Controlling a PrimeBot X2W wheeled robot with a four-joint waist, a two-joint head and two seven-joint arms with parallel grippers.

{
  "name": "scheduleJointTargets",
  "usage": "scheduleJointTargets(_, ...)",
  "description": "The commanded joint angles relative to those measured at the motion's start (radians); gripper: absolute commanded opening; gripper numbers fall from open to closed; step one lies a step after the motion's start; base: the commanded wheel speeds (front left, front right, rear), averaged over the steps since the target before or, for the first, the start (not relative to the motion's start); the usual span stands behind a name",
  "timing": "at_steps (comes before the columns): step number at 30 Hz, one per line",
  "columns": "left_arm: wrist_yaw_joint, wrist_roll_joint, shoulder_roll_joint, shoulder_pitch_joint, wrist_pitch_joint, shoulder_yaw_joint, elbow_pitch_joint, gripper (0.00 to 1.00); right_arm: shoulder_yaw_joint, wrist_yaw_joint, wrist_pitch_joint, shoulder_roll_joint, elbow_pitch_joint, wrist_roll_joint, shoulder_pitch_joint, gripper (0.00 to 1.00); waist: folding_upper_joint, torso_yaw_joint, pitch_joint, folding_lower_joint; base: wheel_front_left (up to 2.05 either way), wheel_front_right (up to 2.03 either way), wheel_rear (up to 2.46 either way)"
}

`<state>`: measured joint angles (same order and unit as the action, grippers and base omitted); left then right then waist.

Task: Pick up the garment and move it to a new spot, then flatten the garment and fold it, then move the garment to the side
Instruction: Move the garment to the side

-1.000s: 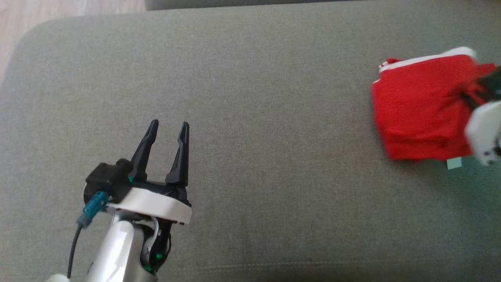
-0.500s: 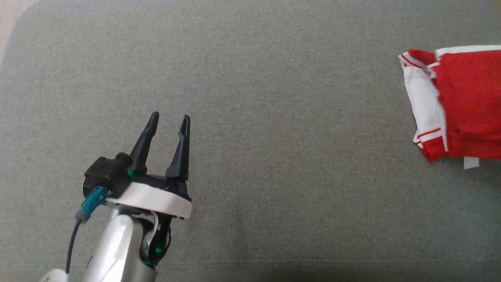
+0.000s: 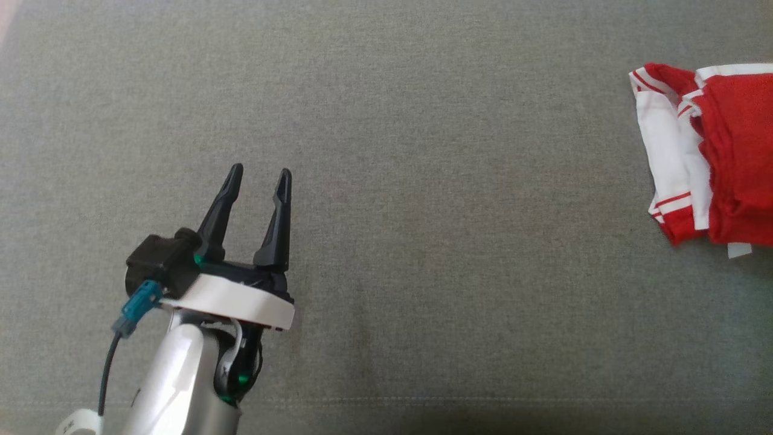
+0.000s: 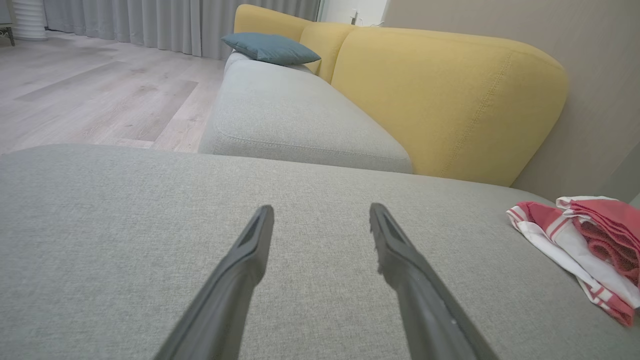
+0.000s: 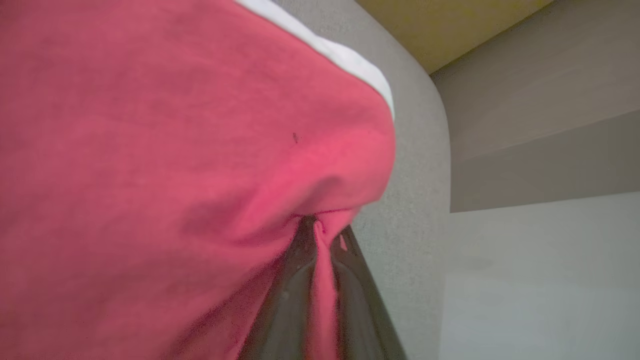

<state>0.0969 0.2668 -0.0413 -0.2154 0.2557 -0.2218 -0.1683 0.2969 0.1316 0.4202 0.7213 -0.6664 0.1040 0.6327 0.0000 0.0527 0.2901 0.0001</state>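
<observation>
- While your right tool is pressed together on a fold of the red-and-white garment, treat this as the last move to the side. The bundle already looks folded, so carry it low over the grey sofa seat to stop the layers sliding apart.
- The garment is at the right end of the seat, partly cut off by the edge of the head view and well apart from your left tool.
- That left tool is spread wide, holds nothing and hovers over bare seat. Leave it out of the path.
- Set the bundle down before you let go, and open slowly, as so thin a pinch may drag cloth with it.
- The bundle's long axis runs front to back, away from you. Its white, striped edge faces the middle of the seat, and the red folds face right.
</observation>
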Motion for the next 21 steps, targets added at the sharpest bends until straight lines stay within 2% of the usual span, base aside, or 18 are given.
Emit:
scheduleJointTargets(1,0.001,0.001,-0.009,-0.043,0.006,0.027,0.029,1.00,-0.016,-0.001,0.003,0.016,0.031,-0.003,-0.024,0.00,0.0000,0.001,0.004,-0.0001,0.00,0.00,0.00)
scheduleJointTargets(4,0.002,0.005,-0.009,-0.049,0.006,0.023,0.027,1.00,-0.065,-0.001,0.018,-0.015,0.045,-0.001,-0.040,0.00,0.0000,0.002,0.013,-0.0001,0.00,0.00,0.00)
scheduleJointTargets(5,0.002,0.006,-0.009,-0.052,0.006,0.022,0.027,1.00,-0.078,-0.001,0.015,-0.021,0.052,-0.007,-0.043,0.31,0.0000,0.003,0.016,-0.0001,0.00,0.00,0.00)
scheduleJointTargets(6,0.002,0.007,-0.009,-0.054,0.006,0.021,0.027,1.00,-0.089,-0.001,0.013,-0.027,0.058,-0.014,-0.045,1.00,0.0000,0.004,0.018,-0.0001,0.00,0.00,0.00)
scheduleJointTargets(15,0.005,0.013,-0.009,-0.066,0.006,0.023,0.011,1.00,-0.175,-0.001,0.002,-0.085,0.103,-0.096,-0.042,1.00,0.0000,0.007,0.006,-0.0001,0.00,0.00,0.00)
scheduleJointTargets(21,0.005,0.010,-0.009,-0.057,0.006,0.032,0.006,1.00,-0.251,-0.001,-0.050,-0.133,0.133,-0.151,-0.022,1.00,0.0000,0.003,-0.027,-0.0001,0.00,0.00,0.00)
